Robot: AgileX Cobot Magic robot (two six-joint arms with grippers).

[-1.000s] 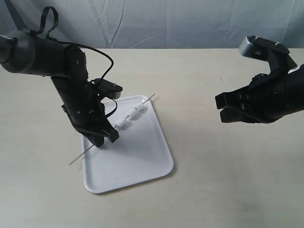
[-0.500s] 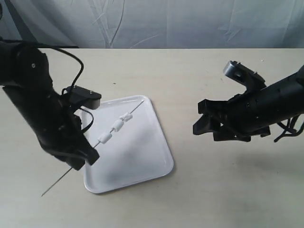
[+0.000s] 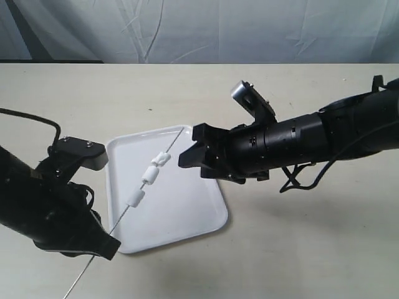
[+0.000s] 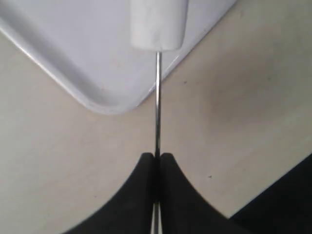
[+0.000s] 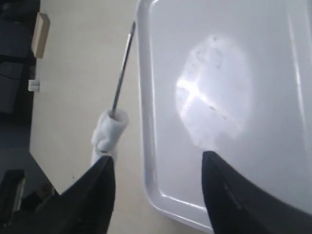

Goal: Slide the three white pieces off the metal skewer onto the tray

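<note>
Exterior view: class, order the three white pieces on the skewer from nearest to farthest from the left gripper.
1. Lowest piece, just up the skewer from the left gripper.
2. Middle piece, midway along the row.
3. Top piece, beside the right gripper.

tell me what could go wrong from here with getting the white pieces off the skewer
1. The metal skewer has its free tip at the tray's far rim, so pieces pushed off that end may land on the table instead.
2. The left gripper pinches the thin rod a short way from the three white pieces. A push from the open right gripper could swing it or make it slip.
</note>
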